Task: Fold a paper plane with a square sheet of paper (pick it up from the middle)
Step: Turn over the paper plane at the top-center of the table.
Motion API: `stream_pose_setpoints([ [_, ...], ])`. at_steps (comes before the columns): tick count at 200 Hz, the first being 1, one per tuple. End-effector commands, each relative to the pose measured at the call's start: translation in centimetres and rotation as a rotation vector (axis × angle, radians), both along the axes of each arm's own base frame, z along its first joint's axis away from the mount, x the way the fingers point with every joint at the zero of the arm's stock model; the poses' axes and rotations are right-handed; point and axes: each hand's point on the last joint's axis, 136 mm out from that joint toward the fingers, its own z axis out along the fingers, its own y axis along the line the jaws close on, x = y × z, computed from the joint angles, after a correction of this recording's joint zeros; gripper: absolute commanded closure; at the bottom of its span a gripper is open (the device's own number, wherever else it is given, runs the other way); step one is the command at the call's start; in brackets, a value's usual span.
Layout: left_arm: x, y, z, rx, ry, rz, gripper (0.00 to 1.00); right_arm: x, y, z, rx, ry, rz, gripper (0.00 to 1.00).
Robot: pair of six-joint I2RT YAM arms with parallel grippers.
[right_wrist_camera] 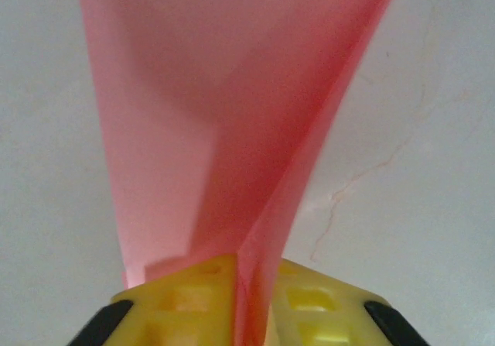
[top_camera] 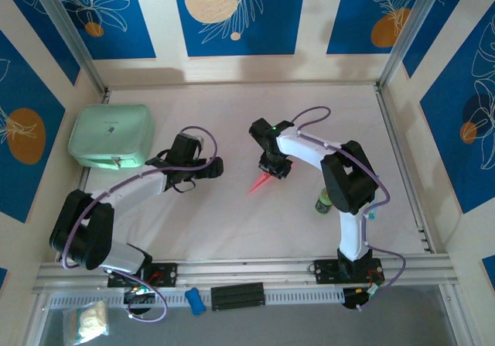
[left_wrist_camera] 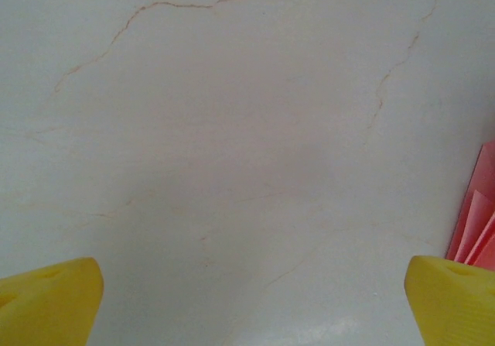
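Observation:
The pink-red paper plane [right_wrist_camera: 224,129] is pinched along its centre crease between the yellow fingers [right_wrist_camera: 186,299] of my right gripper [right_wrist_camera: 251,299], its folded layers fanning away from the jaws. From above, its pointed tip [top_camera: 257,183] sticks out lower left of the right gripper [top_camera: 274,166] near the table's middle. My left gripper [top_camera: 207,168] lies low over the table to the left of the plane, open, with bare table between its yellow fingertips [left_wrist_camera: 54,303]. A pink edge of the plane [left_wrist_camera: 478,218] shows at the right border of the left wrist view.
A mint-green rounded case [top_camera: 110,135] stands at the back left. A small green can [top_camera: 324,202] sits beside the right arm. Metal frame posts and patterned walls close in the table [top_camera: 232,230] on three sides.

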Motion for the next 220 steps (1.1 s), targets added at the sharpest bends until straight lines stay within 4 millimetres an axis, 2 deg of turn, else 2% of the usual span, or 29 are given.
stream_pose_setpoints([
  [1,0.8,0.3,0.8,-0.032,-0.017,0.027,0.01,0.5,0.3,1.4,0.045,-0.045,0.023,0.92],
  [29,0.9,1.3,1.4,-0.100,-0.019,0.063,0.01,2.2,3.1,4.1,0.189,-0.168,0.184,0.97],
  [55,1.0,2.1,1.7,-0.204,-0.016,0.097,0.00,3.2,7.3,6.7,0.396,-0.283,0.397,0.99],
  [76,1.0,2.2,2.0,-0.300,-0.018,0.107,0.00,2.8,11.0,8.1,0.597,-0.334,0.549,0.99],
  [95,0.8,1.9,2.1,-0.346,-0.016,0.101,0.00,2.1,13.7,8.3,0.746,-0.349,0.657,0.99],
  [118,0.4,1.7,1.8,-0.368,-0.005,0.092,0.00,1.5,15.4,7.5,0.871,-0.338,0.710,0.98],
  [130,0.2,1.6,1.6,-0.375,0.000,0.088,0.01,1.3,15.8,6.7,0.915,-0.323,0.713,0.98],
  [149,-0.2,1.1,1.2,-0.397,0.025,0.069,0.09,1.0,15.8,5.1,0.945,-0.291,0.702,0.98],
  [184,-0.9,0.3,-0.5,-0.452,0.087,0.062,0.28,0.6,14.8,2.0,0.944,-0.232,0.653,0.97],
  [220,-0.9,-1.0,-1.9,-0.515,0.151,0.058,0.48,0.3,13.5,0.0,0.915,-0.206,0.618,0.97],
])
